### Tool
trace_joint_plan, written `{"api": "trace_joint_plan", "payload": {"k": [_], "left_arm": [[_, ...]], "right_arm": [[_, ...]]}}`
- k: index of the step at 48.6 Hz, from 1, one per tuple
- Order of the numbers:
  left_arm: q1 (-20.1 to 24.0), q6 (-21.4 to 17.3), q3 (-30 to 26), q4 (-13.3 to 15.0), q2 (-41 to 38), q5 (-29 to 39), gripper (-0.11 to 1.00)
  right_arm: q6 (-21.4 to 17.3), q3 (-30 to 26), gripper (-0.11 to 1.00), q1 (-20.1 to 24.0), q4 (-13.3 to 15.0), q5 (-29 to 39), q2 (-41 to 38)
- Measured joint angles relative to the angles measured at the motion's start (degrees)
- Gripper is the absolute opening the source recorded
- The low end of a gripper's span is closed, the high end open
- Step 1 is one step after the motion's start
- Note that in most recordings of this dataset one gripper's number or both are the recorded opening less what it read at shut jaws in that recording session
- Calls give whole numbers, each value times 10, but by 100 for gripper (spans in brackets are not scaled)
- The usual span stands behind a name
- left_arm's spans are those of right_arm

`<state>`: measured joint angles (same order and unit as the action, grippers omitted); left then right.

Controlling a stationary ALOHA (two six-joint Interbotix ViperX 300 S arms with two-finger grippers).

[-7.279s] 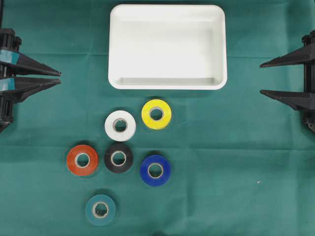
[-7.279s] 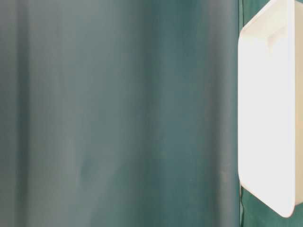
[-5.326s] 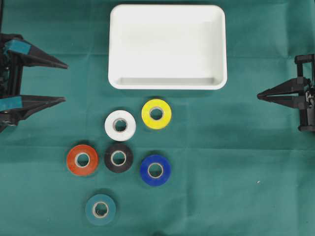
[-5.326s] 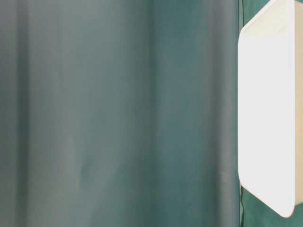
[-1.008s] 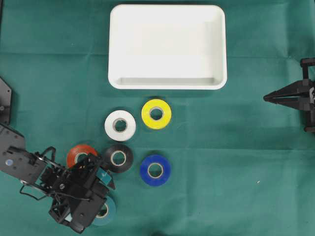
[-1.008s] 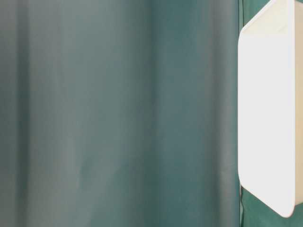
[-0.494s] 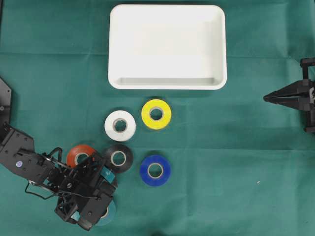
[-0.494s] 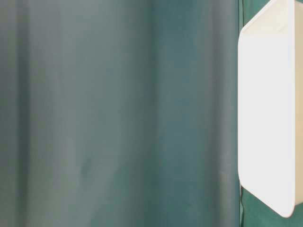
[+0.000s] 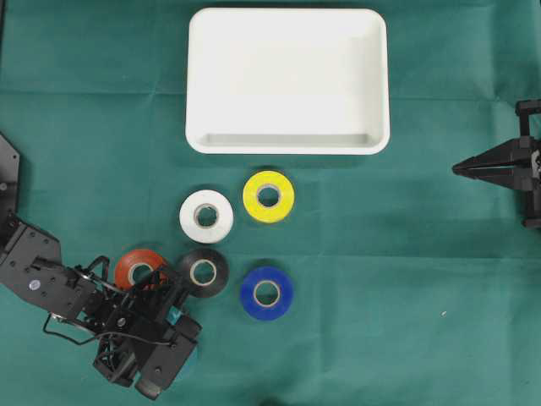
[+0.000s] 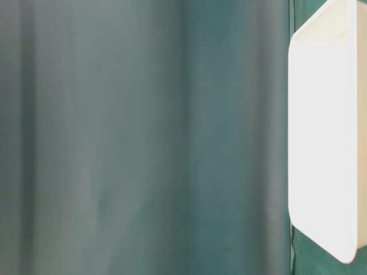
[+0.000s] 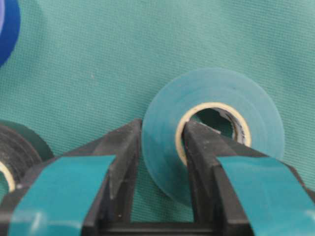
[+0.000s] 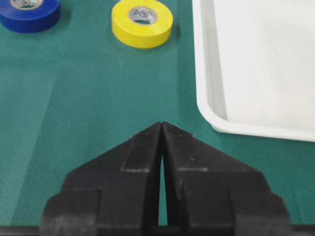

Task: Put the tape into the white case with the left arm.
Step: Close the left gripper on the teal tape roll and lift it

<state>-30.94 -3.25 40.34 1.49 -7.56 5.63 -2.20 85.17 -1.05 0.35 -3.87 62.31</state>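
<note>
Basically, the left gripper [image 11: 162,147] was clamped on the teal tape roll [image 11: 216,98], seen clearly from the left wrist view: one finger [image 11: 123,152] pressed on the roll's outer wall, the other finger [image 11: 202,152] sat inside the cardboard core, so one side of the ring was pinched between them. Both fingers carried teal patches. The roll still lay flat on the green cloth [image 11: 98,59]; no lift was visible. From the overhead view the left arm [image 9: 51,283] came in from the left edge and its gripper [image 9: 173,334] covered the teal roll almost completely.

Just beside the gripper, toward its left in the wrist view, was the black roll [image 11: 17,147], and further ahead-left a sliver of the blue roll [image 11: 6,24]. Overhead: the red roll [image 9: 139,266] sat right next to the arm's wrist, partly overlapped by it, the black roll [image 9: 203,271] touching-close beside it, the blue roll [image 9: 267,293] off to the gripper's far side. The white roll [image 9: 206,216] and yellow roll [image 9: 269,195] lay further out, between the gripper and the white case [image 9: 287,139].

The white case was well apart from the left gripper, beyond all the loose rolls, with nothing in it. The table-level view showed only its rim [image 10: 321,137] and blurred green.

The right gripper [image 9: 461,168] was parked at the right edge, fingers [image 12: 142,147] pressed together to a thin slit, holding nothing, with the case corner [image 12: 216,118] just ahead of its tips.
</note>
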Motion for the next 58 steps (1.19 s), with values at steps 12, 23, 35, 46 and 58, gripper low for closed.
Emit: {"api": "trace_joint_plan", "payload": {"k": [12, 23, 35, 46, 58], "left_arm": [[-1, 2, -2, 0, 13, 19, 24], [-6, 2, -14, 0, 69, 69, 24], [-3, 1, -38, 0, 107, 151, 24], [49, 0, -37, -1, 115, 161, 24], [149, -2, -26, 0, 134, 162, 24]], "right_arm": [[-1, 1, -9, 0, 0, 0, 0], [0, 1, -9, 0, 0, 0, 0], [-1, 1, -9, 0, 0, 0, 0], [-1, 1, -9, 0, 0, 0, 0], [-1, 1, -9, 1, 0, 0, 0]]}}
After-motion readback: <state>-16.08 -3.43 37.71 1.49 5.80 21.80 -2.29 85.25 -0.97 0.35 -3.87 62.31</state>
